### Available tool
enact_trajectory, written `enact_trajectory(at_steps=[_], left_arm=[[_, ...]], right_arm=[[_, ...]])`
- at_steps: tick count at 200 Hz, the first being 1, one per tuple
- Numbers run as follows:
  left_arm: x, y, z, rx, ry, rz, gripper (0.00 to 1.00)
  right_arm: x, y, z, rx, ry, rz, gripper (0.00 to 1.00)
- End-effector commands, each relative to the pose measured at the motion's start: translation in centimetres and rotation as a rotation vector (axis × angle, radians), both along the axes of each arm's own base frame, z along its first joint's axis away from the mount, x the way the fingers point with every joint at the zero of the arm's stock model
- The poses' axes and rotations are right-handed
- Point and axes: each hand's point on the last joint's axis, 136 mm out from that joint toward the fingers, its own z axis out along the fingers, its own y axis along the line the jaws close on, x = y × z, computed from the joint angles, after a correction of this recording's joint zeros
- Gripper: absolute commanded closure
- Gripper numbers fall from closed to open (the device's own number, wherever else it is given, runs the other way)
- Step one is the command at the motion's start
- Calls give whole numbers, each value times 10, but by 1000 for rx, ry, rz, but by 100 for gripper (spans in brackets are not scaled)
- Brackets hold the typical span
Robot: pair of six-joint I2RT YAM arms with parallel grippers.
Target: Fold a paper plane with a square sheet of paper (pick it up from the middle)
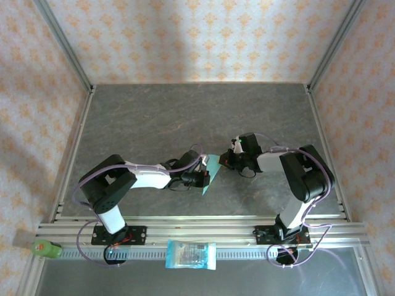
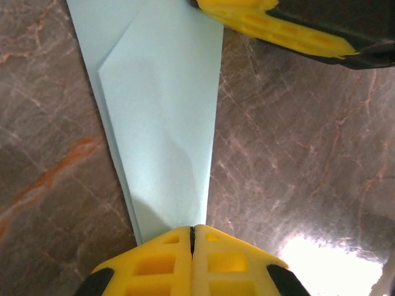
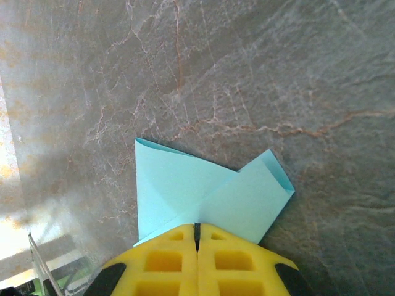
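The light teal-blue square sheet of paper (image 1: 211, 168) is creased into a tapering, layered paper plane shape and lies between both grippers on the dark marbled table (image 1: 160, 117). My left gripper (image 1: 205, 179) is shut on its narrow end (image 2: 192, 229). From there the paper (image 2: 163, 111) widens away, with a diagonal fold line across it. My right gripper (image 1: 223, 161) is shut on the other end (image 3: 197, 226), where two folded flaps of the paper (image 3: 185, 185) spread apart. The right gripper's yellow finger (image 2: 278, 28) is at the top of the left wrist view.
A blue-and-white printed packet (image 1: 191, 254) lies on the front rail between the arm bases. A green object (image 1: 46, 248) sits at the near left corner. Aluminium frame rails (image 1: 74, 148) and patterned walls border the table.
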Motion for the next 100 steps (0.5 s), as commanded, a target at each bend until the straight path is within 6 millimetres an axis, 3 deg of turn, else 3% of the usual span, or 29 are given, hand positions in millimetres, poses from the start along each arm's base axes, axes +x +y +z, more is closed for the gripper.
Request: enact_trajectory(at_steps=[1, 46, 78, 100], left_arm=[[7, -15, 24, -72, 15, 9, 100], [29, -40, 19, -99, 14, 19, 100], [43, -40, -4, -21, 9, 47, 100], [35, -34, -25, 14, 52, 46, 100]], right_arm=[[-12, -27, -39, -154, 70, -57, 100], [-15, -26, -42, -147, 79, -53, 100], [-16, -26, -43, -145, 85, -56, 100], [-19, -28, -45, -153, 90, -54, 100]])
